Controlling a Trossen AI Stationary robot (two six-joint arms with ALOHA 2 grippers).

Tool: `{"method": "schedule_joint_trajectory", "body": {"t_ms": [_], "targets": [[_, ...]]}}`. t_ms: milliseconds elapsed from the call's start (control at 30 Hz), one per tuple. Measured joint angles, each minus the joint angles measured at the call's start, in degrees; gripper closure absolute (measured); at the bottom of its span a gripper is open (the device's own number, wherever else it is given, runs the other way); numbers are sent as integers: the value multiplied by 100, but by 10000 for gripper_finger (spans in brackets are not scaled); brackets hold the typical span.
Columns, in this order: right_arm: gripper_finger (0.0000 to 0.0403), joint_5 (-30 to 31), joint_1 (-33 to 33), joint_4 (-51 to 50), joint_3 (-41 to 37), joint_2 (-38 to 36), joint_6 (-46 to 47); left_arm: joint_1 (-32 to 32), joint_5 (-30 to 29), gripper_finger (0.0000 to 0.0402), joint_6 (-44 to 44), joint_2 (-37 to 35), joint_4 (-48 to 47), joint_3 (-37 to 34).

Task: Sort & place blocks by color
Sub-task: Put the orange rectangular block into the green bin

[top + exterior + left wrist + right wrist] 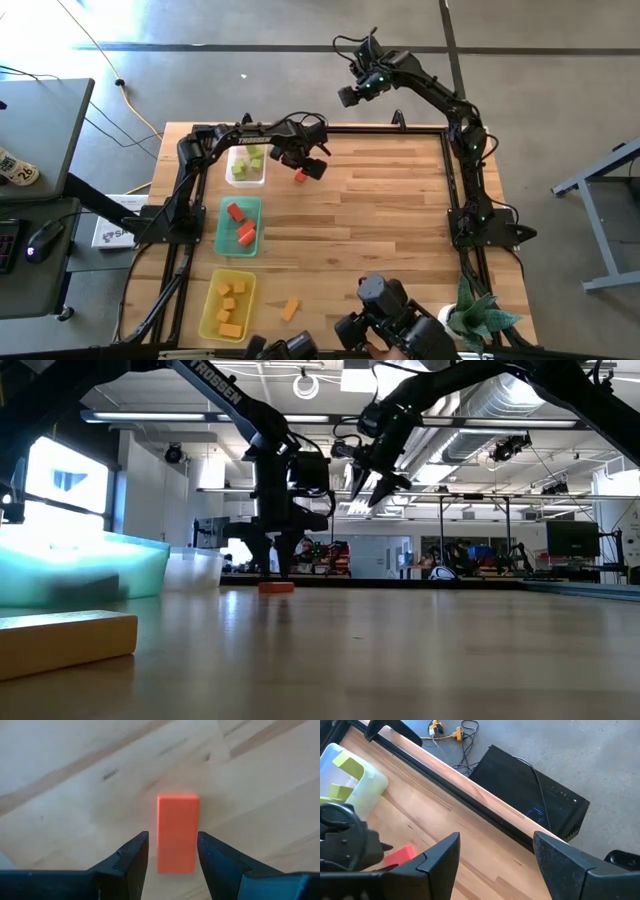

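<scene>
While yellow-green blocks (247,163) fill the clear tray (262,178), the left tool (303,169) straddles a red block (300,176), released.

The word "TROSSEN" is written in white letters on a dark robot arm (215,390) in the low view. In the high view, a small white tag (14,168) on the desk at the far left shows "26". No other words can be read.

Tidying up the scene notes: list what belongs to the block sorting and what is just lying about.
Job:
red block between the open left end effector
orange block loose on the table
clear tray, green tray, yellow tray

Lying about:
plant
computer mouse
</scene>
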Motion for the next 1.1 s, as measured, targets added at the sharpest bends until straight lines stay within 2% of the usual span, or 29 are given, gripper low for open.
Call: {"method": "schedule_joint_trajectory", "body": {"t_ms": [233, 600, 767, 1000, 1100], "targets": [[164, 17, 42, 3, 0, 0, -1, -11, 278, 245, 2, 2, 171, -254], [164, 22, 44, 1, 0, 0, 54, -22, 254, 245, 24, 263, 212, -235], [164, 15, 45, 3, 0, 0, 63, -81, 44, 247, 176, 311, 195, -234], [164, 13, 46, 3, 0, 0, 61, -109, 88, 303, 1015, 311, 56, -231], [164, 11, 46, 3, 0, 0, 47, -141, 85, 304, 1272, 208, -22, -245]]}}
